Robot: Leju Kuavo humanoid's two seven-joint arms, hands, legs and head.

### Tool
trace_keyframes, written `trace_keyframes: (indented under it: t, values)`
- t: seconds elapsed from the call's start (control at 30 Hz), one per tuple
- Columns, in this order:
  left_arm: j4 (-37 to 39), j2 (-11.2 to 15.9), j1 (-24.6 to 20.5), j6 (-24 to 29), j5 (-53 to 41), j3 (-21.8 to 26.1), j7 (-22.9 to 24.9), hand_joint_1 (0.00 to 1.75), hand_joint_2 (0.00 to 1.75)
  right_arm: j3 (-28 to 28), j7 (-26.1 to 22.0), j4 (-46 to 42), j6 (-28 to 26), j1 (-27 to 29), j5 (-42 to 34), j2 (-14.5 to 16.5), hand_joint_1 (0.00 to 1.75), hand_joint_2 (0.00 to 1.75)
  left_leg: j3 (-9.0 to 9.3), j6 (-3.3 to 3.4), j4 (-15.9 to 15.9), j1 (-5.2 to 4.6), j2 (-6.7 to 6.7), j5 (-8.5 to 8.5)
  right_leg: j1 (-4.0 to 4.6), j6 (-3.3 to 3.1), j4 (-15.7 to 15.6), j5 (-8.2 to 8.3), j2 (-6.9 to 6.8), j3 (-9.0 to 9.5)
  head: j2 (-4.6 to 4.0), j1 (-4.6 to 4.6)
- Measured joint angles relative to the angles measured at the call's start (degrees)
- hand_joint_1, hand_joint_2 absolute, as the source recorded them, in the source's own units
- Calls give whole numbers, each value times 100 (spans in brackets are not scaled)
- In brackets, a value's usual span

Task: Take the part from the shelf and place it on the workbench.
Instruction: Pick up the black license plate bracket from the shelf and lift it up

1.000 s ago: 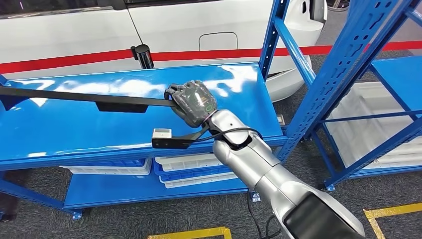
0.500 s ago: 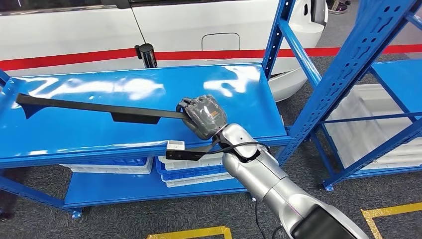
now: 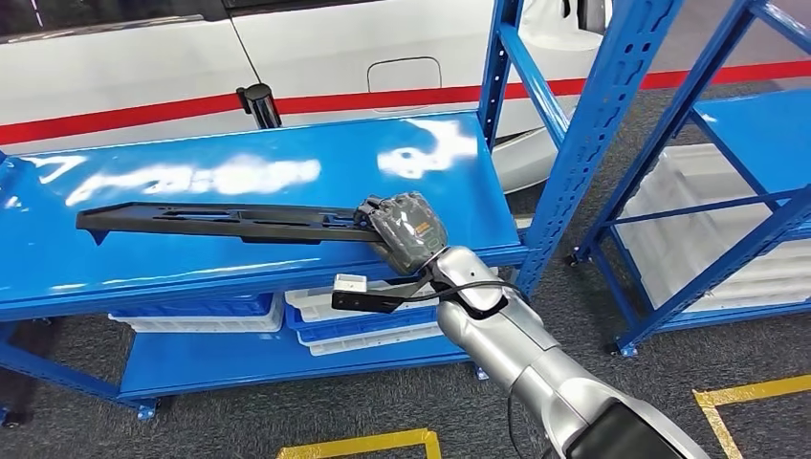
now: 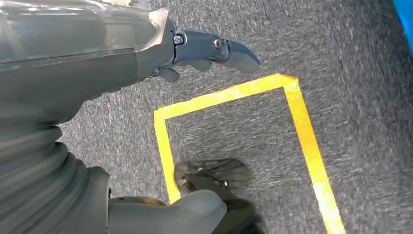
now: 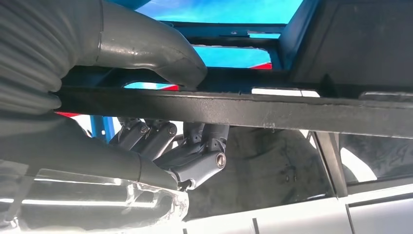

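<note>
Item one: the part (image 3: 225,222), a long flat black piece with slots along it. We see it lying lengthwise over the top deck of the blue shelf (image 3: 287,172), its far end out toward the shelf's left side; whether it rests on the deck or is lifted just clear of it, we cannot tell.

Item two: the right hand (image 3: 406,229), at the part's near end by the shelf's front edge. In the right wrist view we find the right hand (image 5: 146,112) wrapped around the part (image 5: 272,109), thumb over one face and the darker fingers (image 5: 195,151) curled under the other, gripping it firmly.

Item three: the left hand (image 4: 160,53), hanging over grey carpet (image 4: 350,63) marked with yellow tape (image 4: 302,131). Its fingers (image 4: 229,48) are loosely extended and apart, holding nothing.

Item four: surroundings. We note a white car (image 3: 316,57) and a red barrier belt behind the shelf, white trays (image 3: 363,316) on the lower deck, and a second blue rack (image 3: 727,172) to the right.
</note>
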Motion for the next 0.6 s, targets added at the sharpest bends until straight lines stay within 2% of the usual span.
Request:
trace_keyframes:
  t: [0.03,0.07,0.1,0.2,0.23,0.43,0.47,0.5,0.53,0.57,0.6]
  values:
    - [0,0,4,-8,0,-1,1,0,175,-5,-1,0,3,14,2,-1,175,175,-124,-7,344,0,-1,-176,18,-30,1,25,-4,-37,0,-1]
    - [0,1,10,-10,0,-1,1,0,175,-10,-1,0,5,29,3,-3,175,175,-185,-6,562,0,0,-254,33,-49,2,52,-8,-75,0,1]
    - [0,2,15,-11,0,-1,2,0,175,-14,-1,0,7,42,6,-4,175,175,-154,3,598,-1,0,-228,47,-61,3,84,-10,-115,0,1]
    - [0,6,17,-12,0,-2,2,0,175,-22,-1,0,10,56,18,-6,175,175,280,61,-25,-5,0,137,67,-53,4,166,-7,-196,0,-1]
    - [0,7,15,-12,0,-3,2,0,175,-24,-1,0,10,56,19,-6,175,175,361,71,-153,-6,0,195,68,-50,4,176,-5,-205,0,-1]
    - [0,7,14,-12,0,-3,2,0,175,-26,-1,-1,10,56,19,-6,175,175,431,80,-260,-7,0,233,69,-43,4,181,-3,-209,0,-1]
    - [0,8,11,-12,0,-3,2,0,175,-34,-1,-8,10,55,19,-7,175,175,551,91,-448,-22,-2,259,77,-21,4,202,-3,-219,0,3]
    - [0,9,8,-12,0,-3,2,0,175,-46,-2,-17,11,53,19,-6,175,175,641,108,-617,-48,-8,292,75,24,-1,241,-6,-229,0,2]
    - [0,8,4,-12,0,-3,1,0,175,-63,-3,-28,11,53,18,-11,175,175,707,153,-799,-64,-5,372,76,85,-6,283,-14,-250,0,4]
    - [0,8,2,-15,-4,-5,7,0,175,-84,-3,-40,11,54,19,-20,175,175,699,217,-962,-87,2,496,78,110,255,95,-21,-361,0,17]
    - [0,5,9,-29,-9,-8,16,0,175,-103,-8,-73,27,68,14,-39,175,175,546,274,-985,-99,14,654,72,148,688,-137,-29,-468,0,28]
